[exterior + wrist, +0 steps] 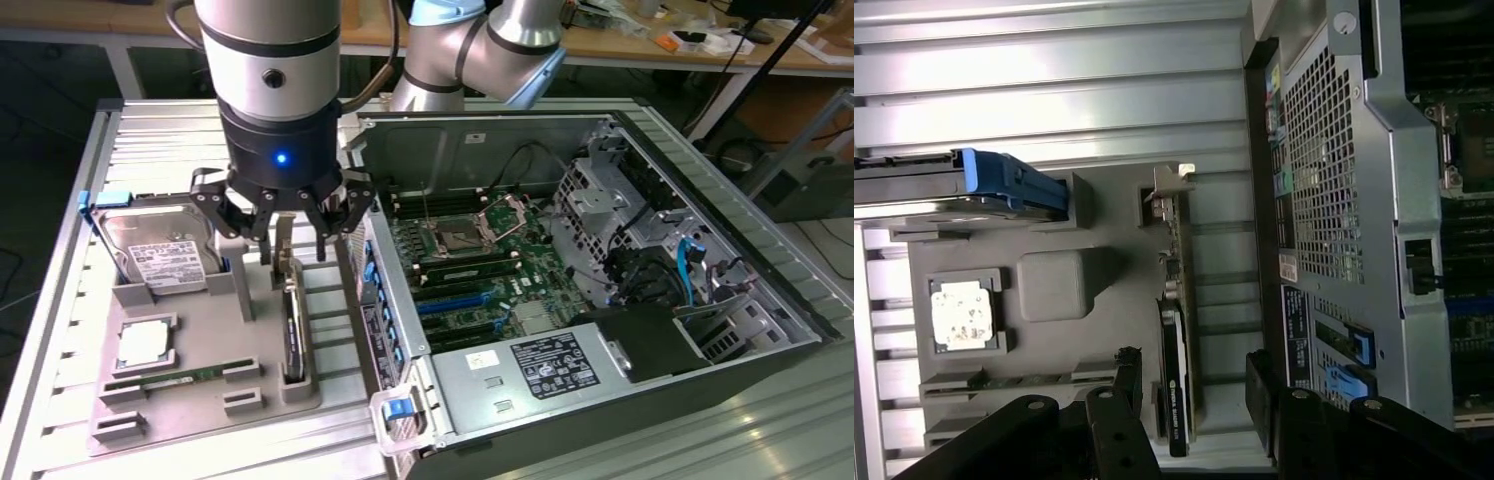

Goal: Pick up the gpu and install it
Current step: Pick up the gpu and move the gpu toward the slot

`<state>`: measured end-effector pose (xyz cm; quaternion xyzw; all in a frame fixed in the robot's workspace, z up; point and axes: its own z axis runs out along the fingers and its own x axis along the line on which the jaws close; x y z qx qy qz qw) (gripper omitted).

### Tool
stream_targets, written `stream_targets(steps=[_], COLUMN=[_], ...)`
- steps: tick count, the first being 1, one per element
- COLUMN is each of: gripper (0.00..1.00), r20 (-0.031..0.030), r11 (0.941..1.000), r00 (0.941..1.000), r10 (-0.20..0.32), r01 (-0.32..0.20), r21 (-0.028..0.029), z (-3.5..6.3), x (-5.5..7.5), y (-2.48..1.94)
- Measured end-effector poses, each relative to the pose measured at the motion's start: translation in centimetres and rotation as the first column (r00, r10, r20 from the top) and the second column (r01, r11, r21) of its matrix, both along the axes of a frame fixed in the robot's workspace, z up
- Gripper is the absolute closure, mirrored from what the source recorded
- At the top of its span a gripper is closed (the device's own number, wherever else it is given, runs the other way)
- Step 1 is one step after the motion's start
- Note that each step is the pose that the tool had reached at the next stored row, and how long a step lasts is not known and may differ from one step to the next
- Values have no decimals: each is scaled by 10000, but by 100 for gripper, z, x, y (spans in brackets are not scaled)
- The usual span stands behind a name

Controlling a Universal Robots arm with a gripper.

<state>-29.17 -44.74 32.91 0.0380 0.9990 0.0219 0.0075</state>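
The gpu (294, 340) is a thin dark card standing on edge in a slot of the grey holder tray (200, 410), its silver bracket end toward the back. My gripper (284, 243) hangs directly over the card's bracket end, open, with its black fingers spread to either side. In the wrist view the gpu (1176, 330) runs between the two fingertips (1126, 372), closer to one of them. The gripper (1192, 385) touches nothing.
The open computer case (601, 280) lies on the exterior view's right of the tray, with blue-tipped slots (461, 300) on its motherboard. On the tray are a silver hard drive (160, 250), a CPU (144, 343) and a green RAM stick (180, 380). The case wall (1334, 200) is close beside the gripper.
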Motion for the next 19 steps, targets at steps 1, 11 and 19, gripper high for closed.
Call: stream_targets(steps=[1, 11, 19], gripper=[46, 46, 46], r20=[0, 0, 0], r11=[10000, 10000, 10000], r00=[10000, 10000, 10000], r10=[0, 0, 0], r01=[0, 0, 0], r21=[0, 0, 0], z=[-5, -87, -292], x=[0, 0, 1], y=[0, 0, 0])
